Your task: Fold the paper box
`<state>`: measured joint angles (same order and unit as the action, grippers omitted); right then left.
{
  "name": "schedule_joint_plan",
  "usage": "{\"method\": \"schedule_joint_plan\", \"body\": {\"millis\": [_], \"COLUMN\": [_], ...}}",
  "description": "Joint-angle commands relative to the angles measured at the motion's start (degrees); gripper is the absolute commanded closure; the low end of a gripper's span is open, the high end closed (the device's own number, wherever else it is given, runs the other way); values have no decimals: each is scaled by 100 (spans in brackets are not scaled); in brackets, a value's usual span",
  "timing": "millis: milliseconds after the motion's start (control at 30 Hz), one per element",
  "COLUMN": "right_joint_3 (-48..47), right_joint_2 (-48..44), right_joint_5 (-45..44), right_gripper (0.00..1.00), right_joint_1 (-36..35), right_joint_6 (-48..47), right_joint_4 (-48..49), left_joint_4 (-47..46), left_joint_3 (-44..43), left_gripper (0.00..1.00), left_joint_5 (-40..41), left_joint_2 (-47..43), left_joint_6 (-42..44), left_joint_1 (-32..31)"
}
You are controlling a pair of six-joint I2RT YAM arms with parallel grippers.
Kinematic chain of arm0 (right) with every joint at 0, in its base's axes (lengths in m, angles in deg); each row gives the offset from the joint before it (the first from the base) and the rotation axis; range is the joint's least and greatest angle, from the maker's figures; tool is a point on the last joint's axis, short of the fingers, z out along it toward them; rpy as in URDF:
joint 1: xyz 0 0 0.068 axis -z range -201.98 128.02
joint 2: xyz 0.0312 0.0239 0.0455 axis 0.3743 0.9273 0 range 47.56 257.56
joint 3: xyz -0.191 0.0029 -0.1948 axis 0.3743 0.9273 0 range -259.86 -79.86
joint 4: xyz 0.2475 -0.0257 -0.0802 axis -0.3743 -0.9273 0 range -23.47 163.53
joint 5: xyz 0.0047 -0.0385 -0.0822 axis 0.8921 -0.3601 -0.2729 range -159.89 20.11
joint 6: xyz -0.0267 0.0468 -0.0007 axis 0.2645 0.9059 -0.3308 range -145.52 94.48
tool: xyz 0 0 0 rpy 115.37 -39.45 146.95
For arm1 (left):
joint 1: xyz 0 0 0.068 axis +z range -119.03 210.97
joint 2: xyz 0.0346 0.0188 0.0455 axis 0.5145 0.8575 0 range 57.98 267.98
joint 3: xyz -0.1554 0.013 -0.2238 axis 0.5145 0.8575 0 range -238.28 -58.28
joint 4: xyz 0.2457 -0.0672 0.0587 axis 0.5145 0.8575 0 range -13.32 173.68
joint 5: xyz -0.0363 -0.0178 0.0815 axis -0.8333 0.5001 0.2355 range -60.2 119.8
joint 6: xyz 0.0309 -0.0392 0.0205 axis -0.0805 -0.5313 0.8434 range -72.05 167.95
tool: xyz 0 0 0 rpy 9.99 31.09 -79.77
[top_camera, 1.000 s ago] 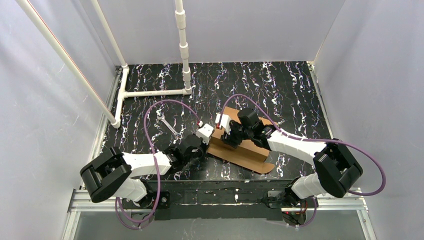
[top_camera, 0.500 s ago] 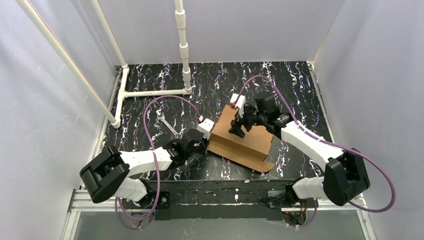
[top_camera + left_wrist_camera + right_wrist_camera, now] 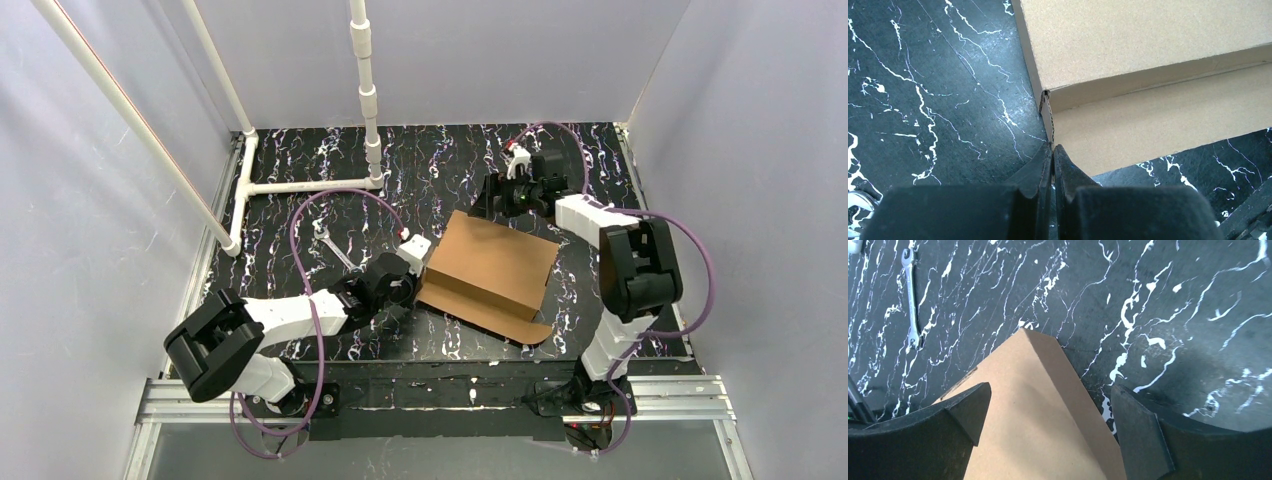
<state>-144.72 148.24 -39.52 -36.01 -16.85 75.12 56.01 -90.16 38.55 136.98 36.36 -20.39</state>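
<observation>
The paper box point(image 3: 490, 268) is plain brown cardboard and lies closed and flat on the black marbled table, with a loose flap along its near edge. My left gripper point(image 3: 417, 287) is at the box's left corner. In the left wrist view that gripper point(image 3: 1052, 148) is shut, its tips pinching the lower end of the box's corrugated side edge point(image 3: 1047, 112). My right gripper point(image 3: 503, 203) hovers over the box's far corner. It point(image 3: 1053, 415) stands wide open with nothing held, and the box corner point(image 3: 1033, 375) lies below between its fingers point(image 3: 968, 407).
A small wrench point(image 3: 336, 250) lies on the table left of the box, also visible in the right wrist view as the wrench point(image 3: 910, 295). A white pipe frame point(image 3: 305, 185) with an upright point(image 3: 365, 90) stands at the back left. Grey walls enclose the table.
My right gripper has lifted off the box's top, moved to its far corner and opened wide. The box top now lies flat. The left gripper has stayed at the left corner.
</observation>
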Motion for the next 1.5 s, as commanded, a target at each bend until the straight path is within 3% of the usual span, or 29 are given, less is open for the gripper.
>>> {"method": "schedule_joint_plan", "body": {"millis": [0,667,900,1133,1467], "right_joint_3": [-448,-501,-452,-413,-387], "right_joint_2": [306,764,773,792,771], "right_joint_5": [434,869,1127,1081,900], "right_gripper": [2,16,28,30,28], "right_joint_1": [-31,-30,-39,-87,-136], "right_joint_6": [374,-43,-88,-185,-291], "right_joint_4": [212,-339,-387,-431,-506], "left_joint_4": [110,648,887,1239,2950], "left_joint_3": [-210,-805,-1047,-1484,-3028], "left_gripper": [100,100,100,100,100], "left_joint_5": [-181,-703,-875,-1156,-994], "left_joint_2": [4,263,429,566,1295], "left_joint_6": [-20,-97,-137,-196,-774], "left_joint_1": [96,464,566,633,765]}}
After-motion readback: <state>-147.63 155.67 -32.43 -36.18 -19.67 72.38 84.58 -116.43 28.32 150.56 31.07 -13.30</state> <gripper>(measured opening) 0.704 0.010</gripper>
